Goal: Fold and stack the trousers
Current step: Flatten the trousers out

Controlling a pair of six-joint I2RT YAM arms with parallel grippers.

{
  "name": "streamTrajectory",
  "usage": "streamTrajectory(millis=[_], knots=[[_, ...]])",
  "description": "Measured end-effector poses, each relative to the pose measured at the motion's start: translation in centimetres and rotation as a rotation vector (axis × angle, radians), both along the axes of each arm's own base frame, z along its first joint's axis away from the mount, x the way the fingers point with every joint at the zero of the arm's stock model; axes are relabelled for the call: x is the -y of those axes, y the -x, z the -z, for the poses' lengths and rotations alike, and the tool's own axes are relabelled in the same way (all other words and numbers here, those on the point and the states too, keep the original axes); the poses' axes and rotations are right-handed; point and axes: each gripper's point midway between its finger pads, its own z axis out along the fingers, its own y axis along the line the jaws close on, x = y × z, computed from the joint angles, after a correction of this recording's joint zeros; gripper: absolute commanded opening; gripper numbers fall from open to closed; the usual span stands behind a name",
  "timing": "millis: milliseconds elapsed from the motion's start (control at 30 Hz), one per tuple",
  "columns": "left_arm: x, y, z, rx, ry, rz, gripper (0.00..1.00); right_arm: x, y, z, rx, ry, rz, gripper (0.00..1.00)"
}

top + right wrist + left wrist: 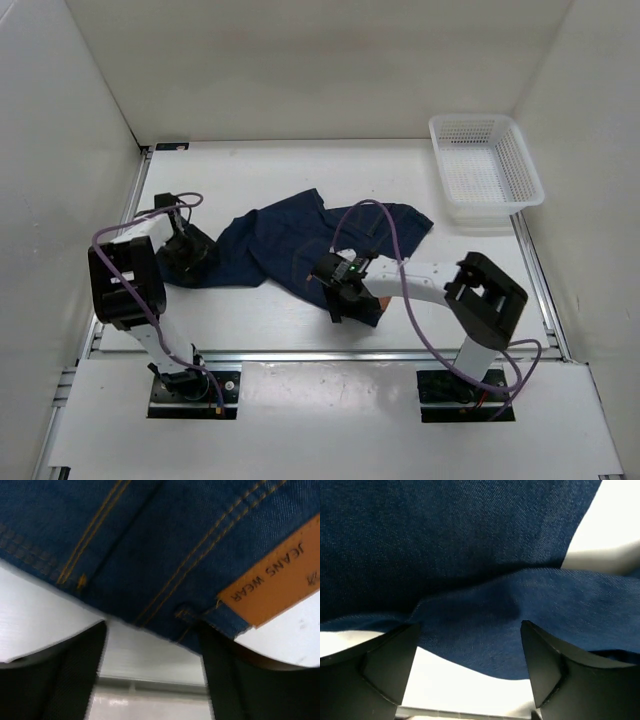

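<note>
At the near edge of the table (pixel 250 325), right of centre, the right gripper (pixel 345 297) hangs with jaws wide and holds nothing. The waistband of the trousers (pixel 280 240), with its tan patch (pixel 272 582), lies just beyond its fingertips. Further back, toward the left edge, the left gripper (pixel 183 252) is likewise wide open at a fold of denim. The trousers lie rumpled across the table's middle, long axis running left to right. Each arm looks nearest its own end. A white basket (pixel 485 170) sits in the far right corner.
</note>
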Motion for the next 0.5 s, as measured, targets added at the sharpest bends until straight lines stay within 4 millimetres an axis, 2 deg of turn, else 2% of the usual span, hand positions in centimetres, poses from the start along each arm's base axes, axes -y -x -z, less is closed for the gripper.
streamTrajectory(millis=[33, 67, 100, 133, 167, 200, 233, 300, 367, 433, 500], knots=[[0.0, -0.5, 0.0, 0.007, 0.002, -0.005, 0.78, -0.1, -0.7, 0.7, 0.007, 0.019, 0.011, 0.67], [-0.1, -0.8, 0.0, 0.010, 0.001, -0.007, 0.66, -0.3, -1.0, 0.8, 0.003, 0.026, 0.018, 0.61], [-0.2, -1.2, 0.1, 0.009, 0.000, -0.011, 0.38, -0.5, -1.7, 0.8, 0.019, 0.020, 0.031, 0.45], [-0.2, -1.6, 0.1, 0.009, 0.002, -0.018, 0.19, -0.3, -2.2, 0.8, 0.026, 0.023, 0.040, 0.34], [-0.4, -2.1, 0.3, 0.018, -0.003, -0.014, 0.10, 0.1, -2.8, 0.8, 0.033, 0.027, 0.059, 0.23], [-0.4, -2.5, 0.4, 0.022, -0.002, -0.016, 0.10, 0.6, -3.4, 0.8, 0.035, 0.028, 0.083, 0.06], [-0.4, -2.9, 0.3, 0.027, 0.000, -0.015, 0.10, 1.0, -4.0, 0.7, 0.037, 0.023, 0.103, 0.00], [-0.5, -3.4, -0.1, 0.044, -0.002, -0.014, 0.10, 1.7, -5.4, 0.5, 0.049, -0.001, 0.149, 0.00], [-0.7, -4.4, -1.4, 0.065, -0.007, -0.013, 0.10, 3.3, -7.0, 0.1, 0.066, -0.019, 0.201, 0.00], [-1.2, -6.6, -3.9, 0.122, -0.021, -0.010, 0.10, 5.5, -9.0, -0.9, 0.087, -0.031, 0.260, 0.00], [-1.9, -9.8, -8.0, 0.222, -0.044, -0.003, 0.10, 7.7, -11.4, -3.1, 0.138, -0.054, 0.316, 0.00]])
